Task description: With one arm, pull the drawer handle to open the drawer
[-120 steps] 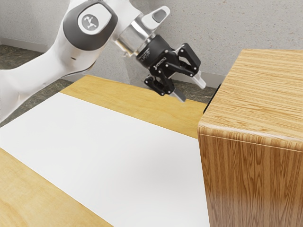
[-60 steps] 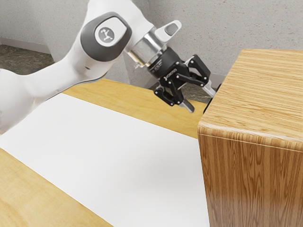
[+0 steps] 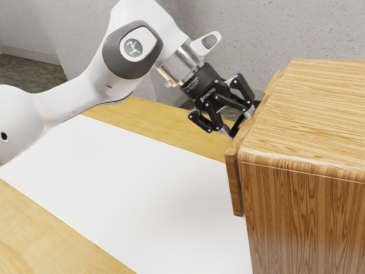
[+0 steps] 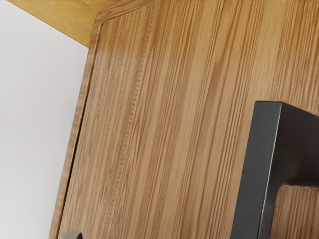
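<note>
Now you have the hand up against the front of the drawer, near its top edge, at the side of the cabinet that faces the exterior view's left. The arm comes in from the upper left and slopes down to that spot. You cannot tell from here whether the hand is closed on anything: where it meets the drawer, the drawer's front edge hides it.

The drawer stands a little way out of the cabinet. Its front panel juts past the cabinet's corner toward the exterior view's left, with a dark gap showing along the panel's lower edge. The cabinet sits on the surface, at the exterior view's right end of a white sheet that covers the middle of the wood. A grey wall rises behind.

From the wrist you look almost flat onto the drawer's wood-grain front, with the handle, a dark square-edged bar, standing off it close to the camera. Beyond the panel's bevelled edge lie the sheet and a corner of bare surface.
</note>
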Motion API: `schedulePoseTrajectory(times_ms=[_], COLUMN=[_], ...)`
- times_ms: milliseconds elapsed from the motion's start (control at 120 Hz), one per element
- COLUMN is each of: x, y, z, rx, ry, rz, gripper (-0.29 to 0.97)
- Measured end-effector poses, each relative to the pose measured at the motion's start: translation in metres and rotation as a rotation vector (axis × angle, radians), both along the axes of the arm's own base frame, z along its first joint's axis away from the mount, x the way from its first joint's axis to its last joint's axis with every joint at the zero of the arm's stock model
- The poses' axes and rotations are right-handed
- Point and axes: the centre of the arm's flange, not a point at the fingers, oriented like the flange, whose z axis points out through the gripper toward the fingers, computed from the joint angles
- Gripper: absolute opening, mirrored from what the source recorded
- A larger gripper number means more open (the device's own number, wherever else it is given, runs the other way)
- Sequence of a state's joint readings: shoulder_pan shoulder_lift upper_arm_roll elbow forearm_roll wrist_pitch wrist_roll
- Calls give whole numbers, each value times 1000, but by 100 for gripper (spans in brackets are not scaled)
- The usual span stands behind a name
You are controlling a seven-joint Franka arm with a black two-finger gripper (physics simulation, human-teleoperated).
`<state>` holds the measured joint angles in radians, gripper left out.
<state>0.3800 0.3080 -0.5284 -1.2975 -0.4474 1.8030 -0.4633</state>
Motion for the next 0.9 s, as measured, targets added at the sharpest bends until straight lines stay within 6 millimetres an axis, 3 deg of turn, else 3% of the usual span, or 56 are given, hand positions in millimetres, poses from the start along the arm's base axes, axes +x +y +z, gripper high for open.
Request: schedulePoseTrajectory(times_ms=[375, 775, 900], x=[-2, -9, -16], y=[9, 49, 52], z=[-1, 8, 13], rx=[5, 37, 59], ry=[5, 5, 4], rz=[21, 78, 82], gripper=[36, 36, 36])
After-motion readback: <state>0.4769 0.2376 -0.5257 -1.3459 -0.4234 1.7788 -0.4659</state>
